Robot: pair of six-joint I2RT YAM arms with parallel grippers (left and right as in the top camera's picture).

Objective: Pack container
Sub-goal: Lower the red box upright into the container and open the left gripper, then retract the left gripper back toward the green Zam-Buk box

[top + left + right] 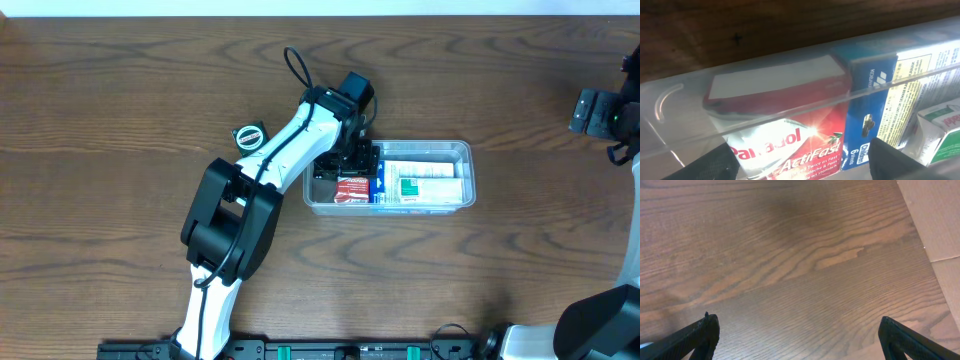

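Overhead, the container sits mid-surface, with the left arm reaching over its left end. Inside, the red Panadol box and the blue box sit side by side, with the green-and-white box on top of the blue one, likely so they all fit. In the left wrist view the left fingers stand wide apart over the Panadol box, clamping nothing. I cannot tell whether they touch it. The right fingers are likewise spread and empty over bare wood well away, probably to keep clear of the packing.
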